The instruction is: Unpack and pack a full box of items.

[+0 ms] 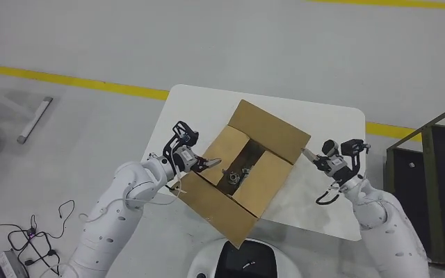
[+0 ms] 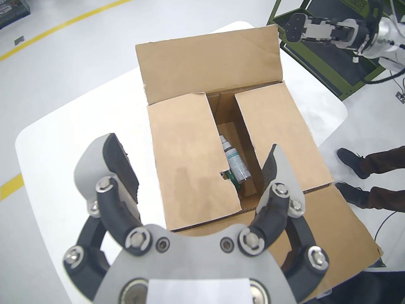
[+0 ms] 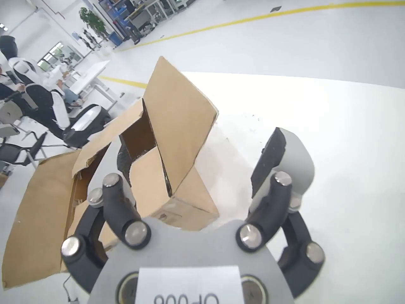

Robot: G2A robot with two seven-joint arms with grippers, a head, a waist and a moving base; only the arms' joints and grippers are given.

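Parted jaws flank the box (image 1: 268,177), which holds a bottle (image 2: 235,166).

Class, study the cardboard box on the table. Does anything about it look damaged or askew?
Yes. One inner flap of the box has a ragged tear in its edge, beside the bottle lying inside. The box also sits diagonal to the table, one outer flap overhanging the edge.
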